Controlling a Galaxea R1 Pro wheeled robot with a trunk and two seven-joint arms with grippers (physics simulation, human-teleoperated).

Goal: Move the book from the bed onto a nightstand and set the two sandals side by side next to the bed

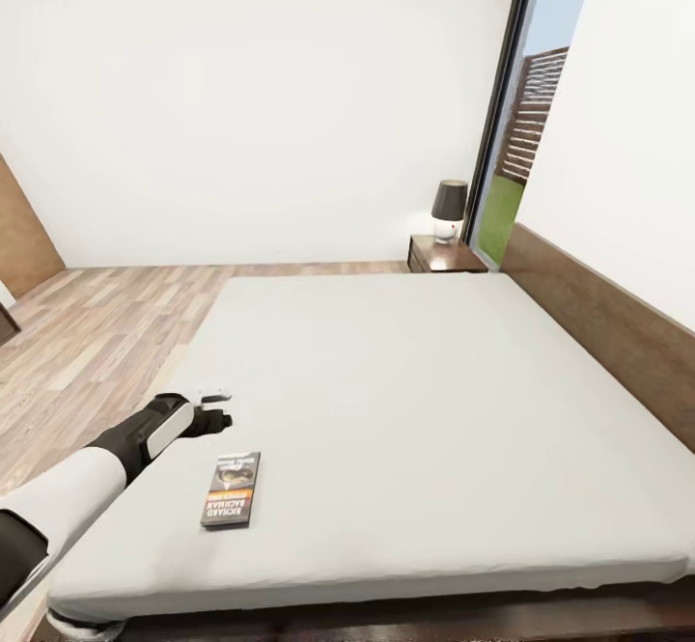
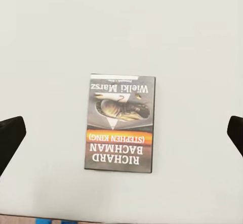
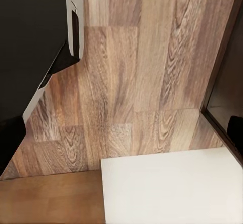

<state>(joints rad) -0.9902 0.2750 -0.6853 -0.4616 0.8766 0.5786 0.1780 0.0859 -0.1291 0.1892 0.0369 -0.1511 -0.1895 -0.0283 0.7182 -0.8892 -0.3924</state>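
Book (image 1: 231, 489) is being approached near the bed's (image 1: 463, 401) foot corner by the left claw (image 1: 214, 408), which is being held wide open, empty. Being thin and flat, it could be pushed along the mattress rather than pinched — dark cover, orange band (white lettering).

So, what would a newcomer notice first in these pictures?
The big pale bed takes up most of the head view. The dark book lies flat near the bed's front left corner, and the left claw hangs open just beyond it. A nightstand with a lamp stands by the window.
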